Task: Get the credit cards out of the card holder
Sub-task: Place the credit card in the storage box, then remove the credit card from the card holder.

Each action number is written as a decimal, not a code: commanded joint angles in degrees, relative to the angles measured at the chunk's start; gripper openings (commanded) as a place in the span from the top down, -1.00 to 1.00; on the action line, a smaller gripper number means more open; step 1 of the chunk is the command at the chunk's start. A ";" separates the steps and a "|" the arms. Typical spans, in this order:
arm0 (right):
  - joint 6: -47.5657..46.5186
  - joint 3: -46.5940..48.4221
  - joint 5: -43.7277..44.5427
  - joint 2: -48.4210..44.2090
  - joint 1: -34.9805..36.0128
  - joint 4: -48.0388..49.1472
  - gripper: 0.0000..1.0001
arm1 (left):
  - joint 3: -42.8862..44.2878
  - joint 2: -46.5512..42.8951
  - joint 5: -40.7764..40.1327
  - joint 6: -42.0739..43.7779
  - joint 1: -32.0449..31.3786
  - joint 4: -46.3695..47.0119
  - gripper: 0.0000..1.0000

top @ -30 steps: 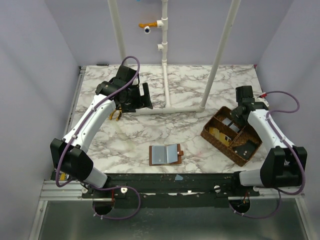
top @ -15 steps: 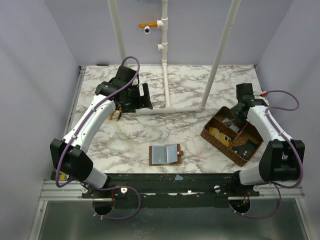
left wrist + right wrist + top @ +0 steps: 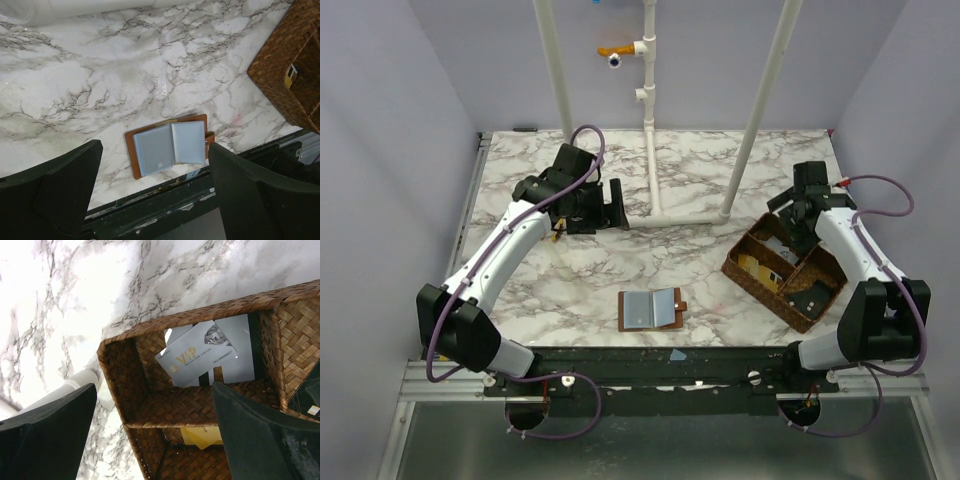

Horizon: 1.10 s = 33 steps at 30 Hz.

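The card holder [image 3: 651, 309], a brown wallet, lies open and flat near the table's front edge, its blue-grey pockets [image 3: 170, 146] facing up. Credit cards lie in the woven basket [image 3: 740, 272]. Three pale grey-white cards [image 3: 202, 352] overlap in one compartment, one of them marked VIP. A yellowish card [image 3: 202, 436] is in the compartment beside it, and a dark card [image 3: 810, 297] in a third. My right gripper [image 3: 790, 215] hangs open above the pale cards, holding nothing. My left gripper [image 3: 610, 205] is open and empty, high over the back left of the table.
A white pipe frame [image 3: 660, 215] lies across the back of the table, with uprights rising from it. The basket's divider walls [image 3: 165, 405] stand between the compartments. The wallet sits close to the table's front edge [image 3: 165, 187]. The basket's corner [image 3: 280, 65] shows at the right.
My right gripper has gone from shut to open over the basket and drawn back a little. The left arm has shifted slightly to the right.
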 commanded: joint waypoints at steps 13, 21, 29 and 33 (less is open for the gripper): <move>-7.26 -1.73 -6.42 -11.83 6.54 -1.93 -1.00 | -8.57 -10.25 3.86 -1.90 -3.00 3.53 -0.80; -4.33 -6.75 -2.84 -16.73 24.03 0.10 -0.99 | -14.80 -15.68 3.53 -5.46 -4.42 3.17 -0.81; -0.21 -10.68 1.14 -15.04 42.27 5.73 -0.84 | -22.29 -20.32 -1.14 -8.63 -4.45 2.68 -0.80; 1.64 -11.46 6.09 -12.46 52.63 8.37 -0.73 | -26.88 -21.08 -2.34 -9.80 -4.42 5.09 -0.73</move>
